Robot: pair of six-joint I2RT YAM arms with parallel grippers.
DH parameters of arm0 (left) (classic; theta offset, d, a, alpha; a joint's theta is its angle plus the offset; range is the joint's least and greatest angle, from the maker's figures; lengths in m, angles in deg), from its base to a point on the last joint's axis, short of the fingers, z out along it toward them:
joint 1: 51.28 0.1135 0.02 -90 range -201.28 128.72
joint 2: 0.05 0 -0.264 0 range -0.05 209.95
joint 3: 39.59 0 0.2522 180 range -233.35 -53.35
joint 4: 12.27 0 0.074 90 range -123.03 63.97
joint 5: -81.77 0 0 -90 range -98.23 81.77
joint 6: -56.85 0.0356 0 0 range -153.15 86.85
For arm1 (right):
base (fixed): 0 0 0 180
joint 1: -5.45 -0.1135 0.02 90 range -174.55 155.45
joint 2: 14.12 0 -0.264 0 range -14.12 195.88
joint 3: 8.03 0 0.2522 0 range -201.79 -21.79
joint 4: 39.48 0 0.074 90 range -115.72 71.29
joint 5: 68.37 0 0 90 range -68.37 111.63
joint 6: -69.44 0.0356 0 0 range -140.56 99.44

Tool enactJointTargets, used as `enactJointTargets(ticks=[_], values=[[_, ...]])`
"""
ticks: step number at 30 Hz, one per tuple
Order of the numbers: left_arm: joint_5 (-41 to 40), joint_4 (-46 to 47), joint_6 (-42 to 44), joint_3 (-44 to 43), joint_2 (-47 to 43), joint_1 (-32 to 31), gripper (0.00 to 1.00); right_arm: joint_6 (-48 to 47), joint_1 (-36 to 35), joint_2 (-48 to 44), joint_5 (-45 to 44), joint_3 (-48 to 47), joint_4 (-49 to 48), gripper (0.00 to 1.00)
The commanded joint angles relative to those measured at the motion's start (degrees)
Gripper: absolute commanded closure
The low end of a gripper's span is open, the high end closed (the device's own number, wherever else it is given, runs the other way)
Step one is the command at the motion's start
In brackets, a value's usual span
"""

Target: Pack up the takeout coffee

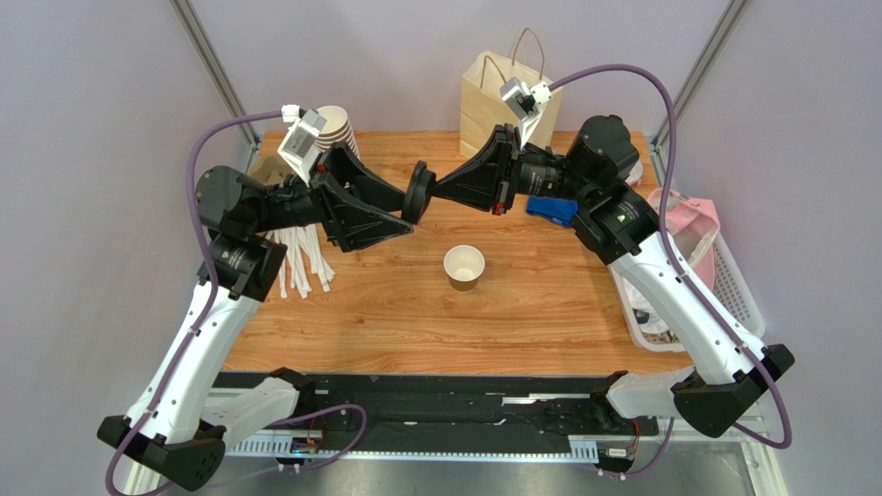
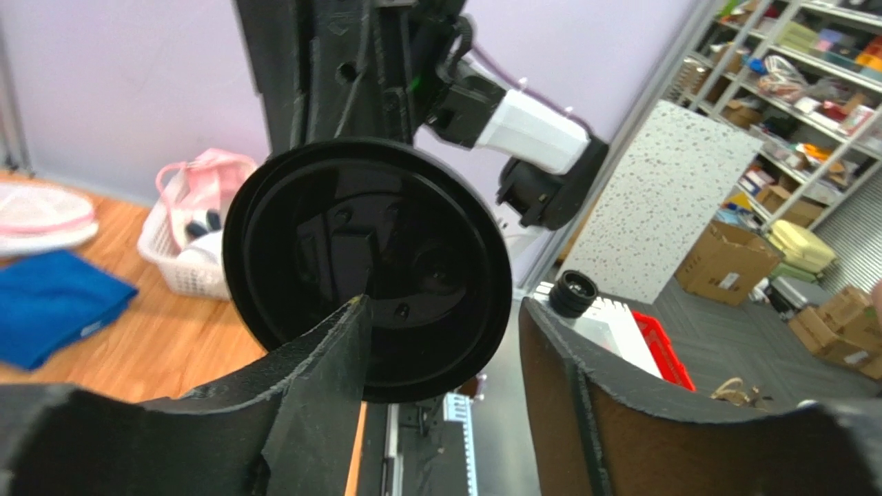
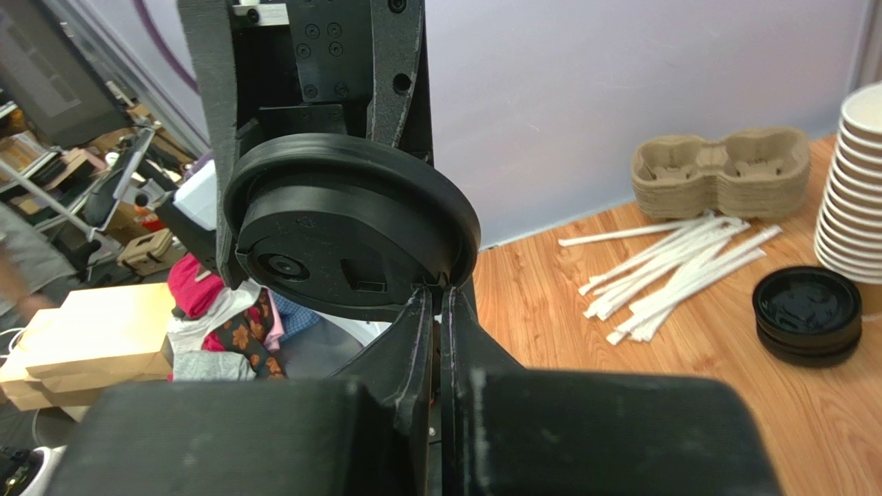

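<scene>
Right pincer (image 3: 440,292): clamped on black lid (image 3: 352,222) rim
Left pincer (image 2: 443,310): fingers apart, gripping nothing
Handling: lid to be levelled and centred over kraft cup (image 1: 464,266), mid-frame

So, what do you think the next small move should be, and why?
Probably draw the left gripper back from the black lid: its jaws stand open, while the right gripper is shut on the lid's rim. That frees the right gripper to carry it down to the lidless cup.
</scene>
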State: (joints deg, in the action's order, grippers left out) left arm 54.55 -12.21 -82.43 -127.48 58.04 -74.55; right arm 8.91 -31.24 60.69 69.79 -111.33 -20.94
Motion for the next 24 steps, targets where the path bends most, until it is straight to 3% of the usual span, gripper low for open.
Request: enactJointTargets(ticks=[1,3,5,7,9,16,21,24], values=[[-5.20,-13.02,11.03,0.21,-2.89,0.59,0.32,-5.65,0.74,-1.42,-4.30,-2.83,7.96,1.00],[-6.27,-16.69,13.06,1.17,-3.85,1.38,0.30,-8.80,1.18,-1.24,-5.53,-3.71,12.77,1.00],[-7.67,-19.17,14.90,2.31,-4.56,3.22,0.20,-11.79,1.70,-1.07,-7.37,-4.50,16.30,1.00],[-9.33,-24.26,17.36,2.76,-5.35,4.63,0.17,-17.41,1.97,-0.54,-9.56,-5.91,22.98,1.00],[-11.53,-31.88,23.24,2.50,-5.96,5.95,0.04,-24.76,2.15,1.03,-11.33,-7.57,30.68,1.00],[-27.36,-55.38,47.84,-3.82,-3.25,5.95,0.02,-43.42,2.32,10.68,-23.88,-13.36,51.63,1.00],[-32.89,-63.56,52.00,-5.41,0.71,5.95,0.01,-50.56,2.32,21.68,-31.54,-21.63,67.45,1.00],[-32.21,-65.76,51.83,-5.68,3.17,5.95,0.01,-52.50,2.32,28.10,-35.67,-26.64,73.96,1.00]])
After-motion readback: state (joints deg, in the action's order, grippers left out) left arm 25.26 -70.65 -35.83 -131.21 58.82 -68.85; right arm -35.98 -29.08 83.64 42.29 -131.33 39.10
